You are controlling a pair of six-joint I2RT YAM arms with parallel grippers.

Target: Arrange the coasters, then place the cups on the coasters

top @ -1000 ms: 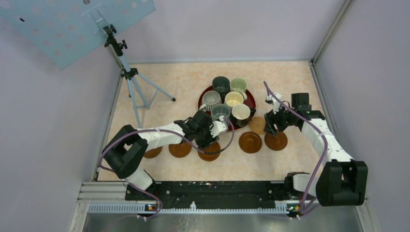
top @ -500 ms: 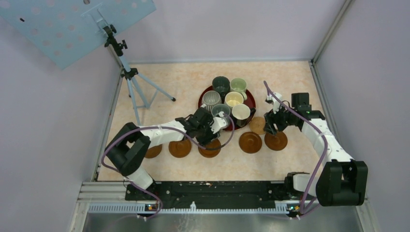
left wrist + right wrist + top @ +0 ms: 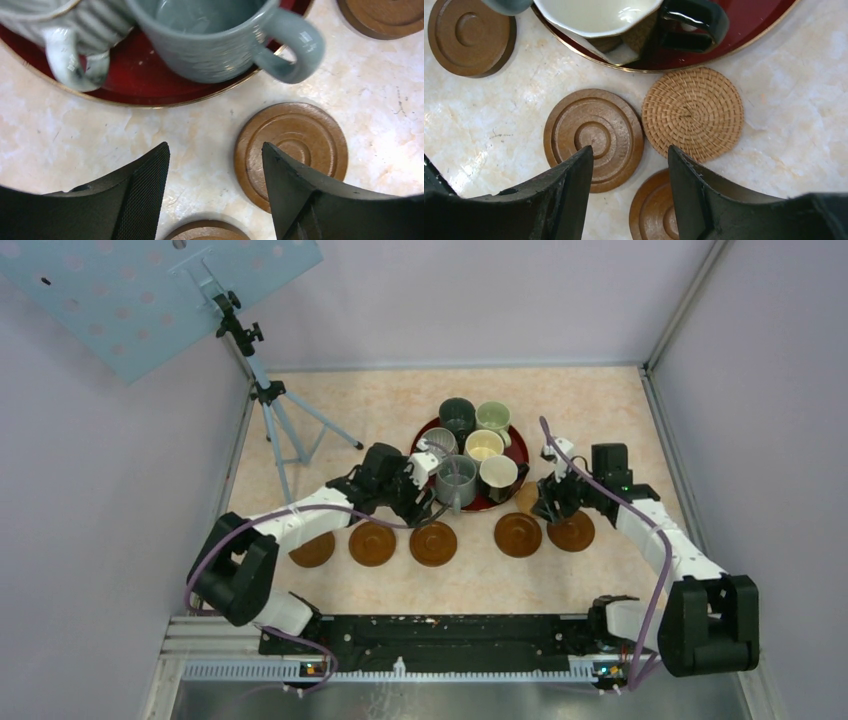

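Top external view shows brown coasters (image 3: pixel 433 543) in a row on the tabletop (image 3: pixel 350 410) near the red tray (image 3: pixel 517 440), all six cups (image 3: pixel 484 445) on that tray, not moved yet, with the left end effector (image 3: pixel 214 150) and right end effector (image 3: pixel 629 150) both apart and empty.

Pale marbled table (image 3: pixel 350 410), red tray (image 3: pixel 145 85), brown coasters (image 3: pixel 433 543), woven mat (image 3: pixel 692 112), tripod (image 3: pixel 268 392)

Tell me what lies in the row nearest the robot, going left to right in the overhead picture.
Five brown discs: first coaster → second coaster → third coaster → fourth coaster → fifth coaster.
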